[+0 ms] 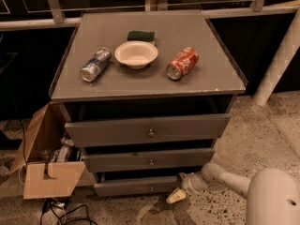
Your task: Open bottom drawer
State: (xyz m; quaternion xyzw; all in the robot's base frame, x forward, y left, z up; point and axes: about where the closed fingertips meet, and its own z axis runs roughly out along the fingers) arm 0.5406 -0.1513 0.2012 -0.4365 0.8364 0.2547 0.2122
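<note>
The grey cabinet [93, 86] has three drawers, and each front stands a little out from the frame. The bottom drawer [126, 187] has the slimmest front, just above the floor, with a small round metal knob [151, 188] at its centre. My gripper [175, 196] is low near the floor, at the right end of the bottom drawer's front and to the right of the knob. Its pale tip points down and to the left. My white arm [225, 179] reaches in from the lower right. The drawer's inside is dark and hidden.
On the cabinet top lie a silver can [95, 64], a white bowl [136, 54], a green sponge [140, 35] and a red can [183, 63]. An open cardboard box [47, 172] and cables [56, 212] are at the left. A white post [276, 60] stands at the right.
</note>
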